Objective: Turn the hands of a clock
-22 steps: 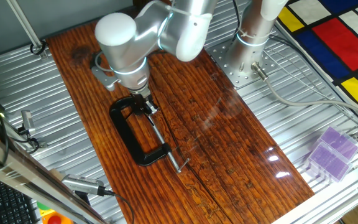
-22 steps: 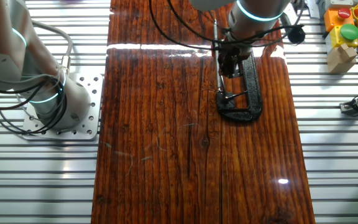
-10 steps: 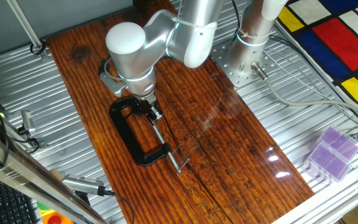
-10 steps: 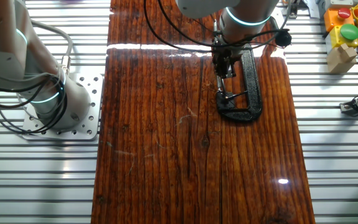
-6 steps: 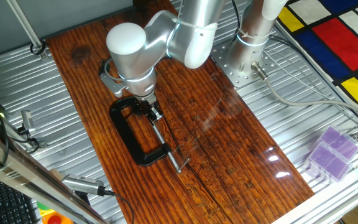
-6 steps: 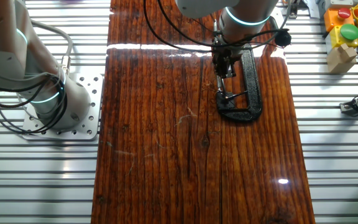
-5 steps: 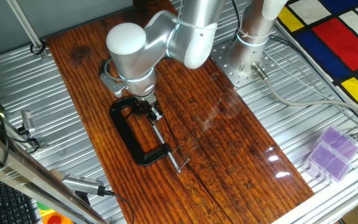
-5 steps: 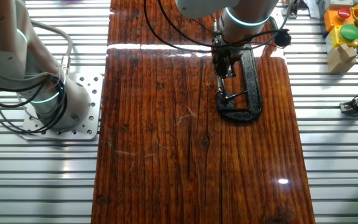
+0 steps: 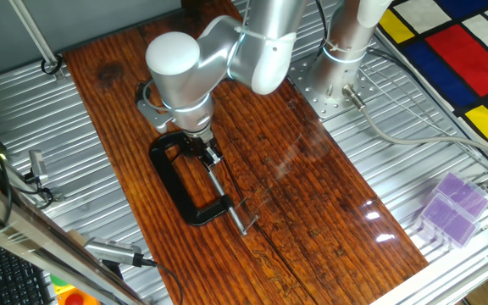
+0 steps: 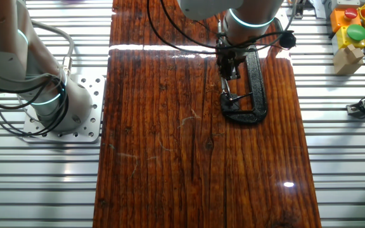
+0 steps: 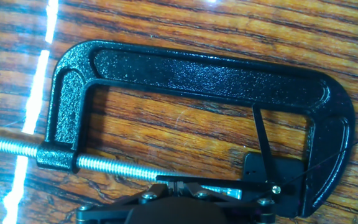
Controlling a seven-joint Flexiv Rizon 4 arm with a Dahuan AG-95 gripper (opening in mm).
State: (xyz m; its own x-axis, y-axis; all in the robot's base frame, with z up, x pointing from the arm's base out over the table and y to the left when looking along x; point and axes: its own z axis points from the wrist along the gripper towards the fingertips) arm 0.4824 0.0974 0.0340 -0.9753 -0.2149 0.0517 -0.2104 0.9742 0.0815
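A black C-clamp [image 11: 197, 68] lies flat on the wooden table [image 9: 312, 195]; it also shows in one fixed view [image 9: 180, 191] and in the other fixed view [image 10: 256, 76]. Its jaw holds a small black clock body [image 11: 263, 171] with two thin black hands on a pivot. The short hand [image 11: 260, 137] points up across the clamp opening. The long hand [image 11: 222, 182] runs left along the silver screw [image 11: 110, 165]. My gripper [image 11: 178, 186] is low over the screw side of the clamp, its fingers shut beside the long hand. In the fixed views the gripper [image 9: 202, 151] partly hides the clock.
A second arm's base plate [image 9: 324, 80] stands at the back right, with grey cables trailing off it. A purple box [image 9: 449, 207] sits at the right edge. A button box [image 10: 353, 22] and loose tools [image 9: 36, 174] lie on the slatted metal around the board.
About two seconds ago the arm shifted slightly toward the right over the clamp. In the last second nothing has visibly moved.
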